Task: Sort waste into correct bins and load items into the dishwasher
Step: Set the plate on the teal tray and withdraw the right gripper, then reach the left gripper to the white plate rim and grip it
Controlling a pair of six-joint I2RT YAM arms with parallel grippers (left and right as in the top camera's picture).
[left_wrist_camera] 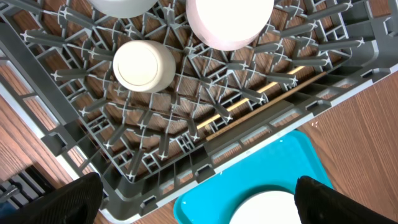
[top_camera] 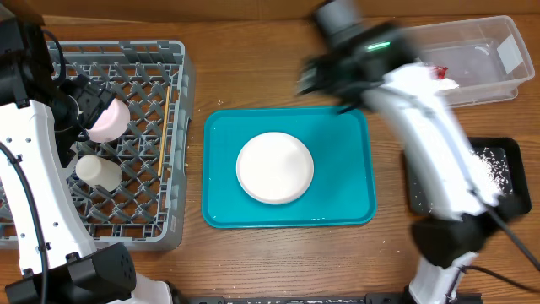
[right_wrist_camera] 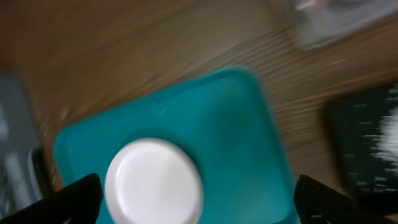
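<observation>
The grey dish rack [top_camera: 143, 59] stands at the left and holds a pale bowl [top_camera: 110, 121], a white cup [top_camera: 98, 171] on its side and the wooden chopsticks [top_camera: 163, 131]. The left wrist view shows the same cup [left_wrist_camera: 143, 65], bowl [left_wrist_camera: 229, 22] and chopsticks [left_wrist_camera: 267, 102]. My left gripper [left_wrist_camera: 199, 208] hangs open and empty over the rack's edge. A white plate [top_camera: 274, 167] sits on the teal tray [top_camera: 346, 203]. Above the tray's far edge my right gripper [top_camera: 319, 78] is blurred, open and empty; below it lies the plate [right_wrist_camera: 153, 182].
The clear tub [top_camera: 485, 42] at the back right holds a red wrapper [top_camera: 440, 71] and something white. The black tray [top_camera: 506, 198] at the right carries white crumbs [top_camera: 494, 165]. My right arm crosses above both bins.
</observation>
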